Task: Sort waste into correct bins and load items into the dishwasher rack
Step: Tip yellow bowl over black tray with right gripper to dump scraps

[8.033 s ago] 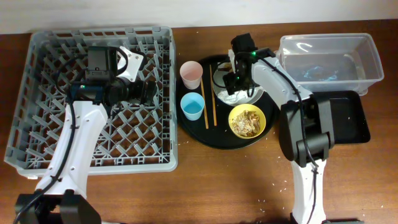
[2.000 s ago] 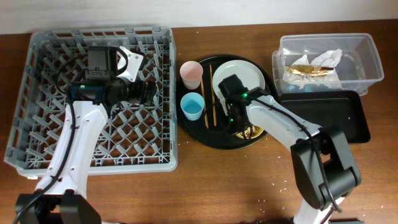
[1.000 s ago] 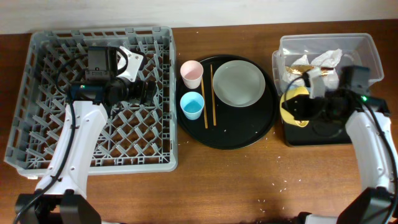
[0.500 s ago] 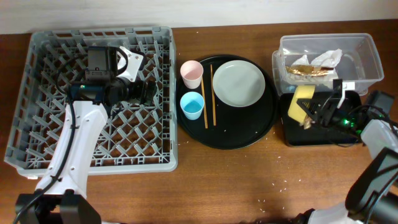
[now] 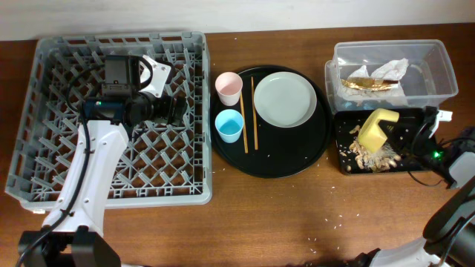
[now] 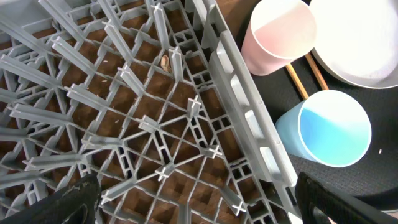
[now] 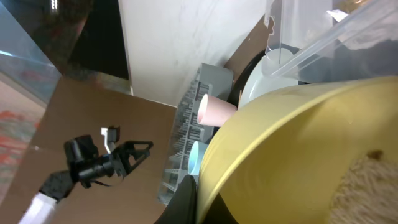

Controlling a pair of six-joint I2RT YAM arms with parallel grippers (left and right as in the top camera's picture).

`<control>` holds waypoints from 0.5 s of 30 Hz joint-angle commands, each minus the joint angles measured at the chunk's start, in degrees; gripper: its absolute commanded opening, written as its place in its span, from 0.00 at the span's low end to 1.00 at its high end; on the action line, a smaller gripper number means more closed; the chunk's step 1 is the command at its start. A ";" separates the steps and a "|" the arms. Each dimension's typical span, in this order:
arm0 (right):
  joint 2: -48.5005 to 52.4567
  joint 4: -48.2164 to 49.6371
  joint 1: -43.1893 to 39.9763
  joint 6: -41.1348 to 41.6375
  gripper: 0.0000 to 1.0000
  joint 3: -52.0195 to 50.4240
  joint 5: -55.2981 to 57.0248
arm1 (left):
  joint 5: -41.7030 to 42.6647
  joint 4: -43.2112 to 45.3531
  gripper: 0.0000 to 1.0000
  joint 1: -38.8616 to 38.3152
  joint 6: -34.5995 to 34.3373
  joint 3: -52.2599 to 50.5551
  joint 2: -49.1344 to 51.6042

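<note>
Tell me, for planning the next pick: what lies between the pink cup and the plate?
Overhead, the chopsticks lie between the pink cup and the plate, on the black tray.

The left arm (image 5: pixel 93 159) had white links, black joints and a thin black cable; the left gripper (image 6: pixel 205 202) had black fingers (image 6: pixel 68 200).

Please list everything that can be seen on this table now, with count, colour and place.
rack: 1, grey, left
round tray: 1, black, centre
plate: 1, grey-green, on round tray
pink cup: 1, on round tray
blue cup: 1, on round tray
chopsticks: 2, wooden, between cups and plate
tub: 1, clear, right
napkin: 1, white, in tub
wrapper: 1, brown-gold, in tub
rectangular tray: 1, black, beside tub
food scraps: pile, brownish, in rectangular tray
bowl: 1, yellow, tilted over rectangular tray
table: 1, brown
left gripper: open, over rack
right gripper: holds bowl
</note>
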 commanded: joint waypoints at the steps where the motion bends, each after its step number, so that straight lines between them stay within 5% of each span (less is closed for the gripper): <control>1: 0.22 -0.04 -0.37 2.67 0.04 -0.20 -2.43 | 0.61 -0.09 0.99 -0.26 -0.72 1.05 0.26; 6: 0.20 -0.24 -0.22 9.27 0.04 -0.20 -2.43 | 0.61 -0.09 0.99 -0.26 -0.72 1.05 0.26; 15: -0.48 -2.97 3.08 4.44 0.04 -0.20 -2.43 | 0.61 -0.09 0.99 -0.26 -0.72 1.05 0.26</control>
